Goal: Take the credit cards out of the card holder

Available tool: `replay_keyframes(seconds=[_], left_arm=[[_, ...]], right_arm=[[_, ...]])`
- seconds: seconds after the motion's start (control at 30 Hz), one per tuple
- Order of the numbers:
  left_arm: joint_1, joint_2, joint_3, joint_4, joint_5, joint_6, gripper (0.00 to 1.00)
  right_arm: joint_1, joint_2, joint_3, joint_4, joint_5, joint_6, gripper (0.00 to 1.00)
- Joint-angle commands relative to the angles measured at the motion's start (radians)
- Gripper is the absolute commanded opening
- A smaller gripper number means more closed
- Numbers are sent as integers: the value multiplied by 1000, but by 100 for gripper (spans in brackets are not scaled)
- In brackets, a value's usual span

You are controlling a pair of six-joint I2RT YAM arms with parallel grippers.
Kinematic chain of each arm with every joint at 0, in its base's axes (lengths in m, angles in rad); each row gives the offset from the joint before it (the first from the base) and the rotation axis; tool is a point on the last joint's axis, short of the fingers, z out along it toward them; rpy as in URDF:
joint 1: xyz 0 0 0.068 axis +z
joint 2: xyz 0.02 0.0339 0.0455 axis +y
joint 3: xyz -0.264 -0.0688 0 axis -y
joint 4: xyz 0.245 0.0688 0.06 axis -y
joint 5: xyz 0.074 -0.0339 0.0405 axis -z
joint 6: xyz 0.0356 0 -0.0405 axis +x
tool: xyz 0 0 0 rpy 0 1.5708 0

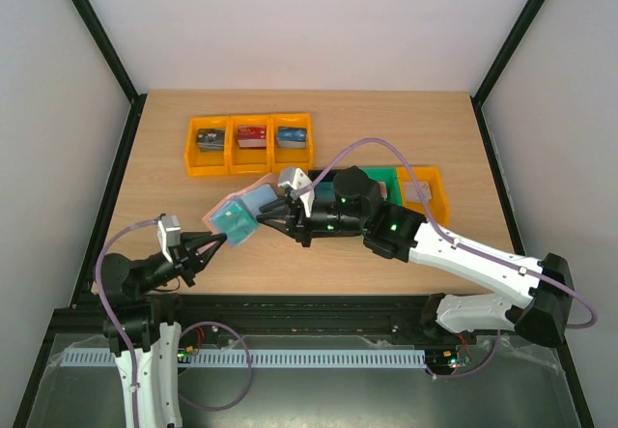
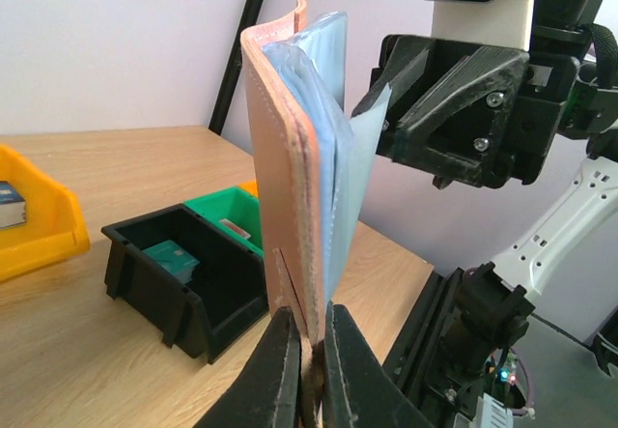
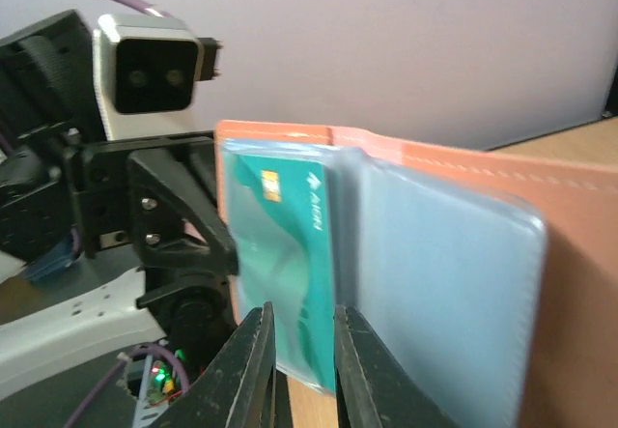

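Note:
The card holder (image 2: 286, 157) stands upright off the table, reddish-brown outside, with pale blue sleeves (image 3: 444, 283) fanned open inside. My left gripper (image 2: 311, 370) is shut on its lower edge; from above it is at the lower left (image 1: 217, 242) under the holder (image 1: 235, 217). A teal credit card (image 3: 290, 254) sits in the sleeve nearest my right gripper (image 3: 301, 360). Those jaws stand narrowly apart at the card's lower part, and the teal face shows in the gap. In the top view the right gripper (image 1: 263, 217) meets the holder from the right.
A yellow three-part bin (image 1: 249, 143) with small boxes sits at the back. A black bin (image 2: 183, 273) holds a teal card; a green bin (image 2: 237, 217) and a yellow bin (image 1: 425, 191) stand beside it, under my right arm.

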Motion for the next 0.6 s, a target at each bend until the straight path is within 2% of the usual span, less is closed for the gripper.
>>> replay_keyframes(seconds=[0.0,0.2,0.43,0.57], left_arm=[[5,-17,12,47,-46,-42,2],[5,-20,-5,58,-88,-93,2],[5,-19,-25,138,-75,-115,2],[4,-20,-28,122,-74,-117,2]], right_arm=[[4,-28,9,-39,142,25,17],[4,-67,-5,-69,181,37,18],[5,-117,-38,-57,143,89,18],[5,-129,-53,-21,118,104,18]])
